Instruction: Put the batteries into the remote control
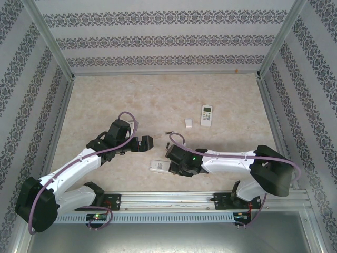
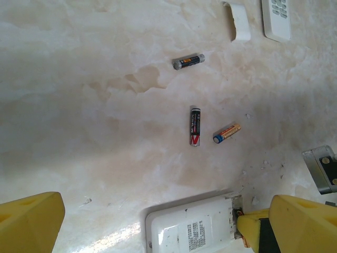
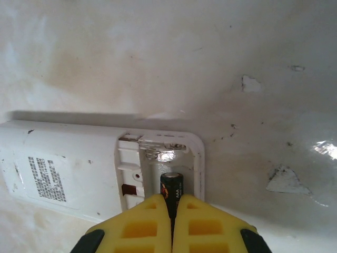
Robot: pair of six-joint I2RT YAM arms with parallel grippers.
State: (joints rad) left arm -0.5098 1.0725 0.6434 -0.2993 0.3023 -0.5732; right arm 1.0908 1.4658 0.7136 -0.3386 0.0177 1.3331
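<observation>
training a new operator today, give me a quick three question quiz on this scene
1. True or false: the left gripper is shut.
2. How many loose batteries lie on the table?
3. What does the right gripper hold? A. white cover B. battery C. nothing

Key
1. False, its jaws stand open.
2. Three.
3. B, with its end in the open compartment of the remote.

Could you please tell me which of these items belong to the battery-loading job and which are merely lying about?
For the job:
face-down open remote
held battery, in the right gripper
three loose batteries

Lying about:
second remote, face up
small white cover beside it
</observation>
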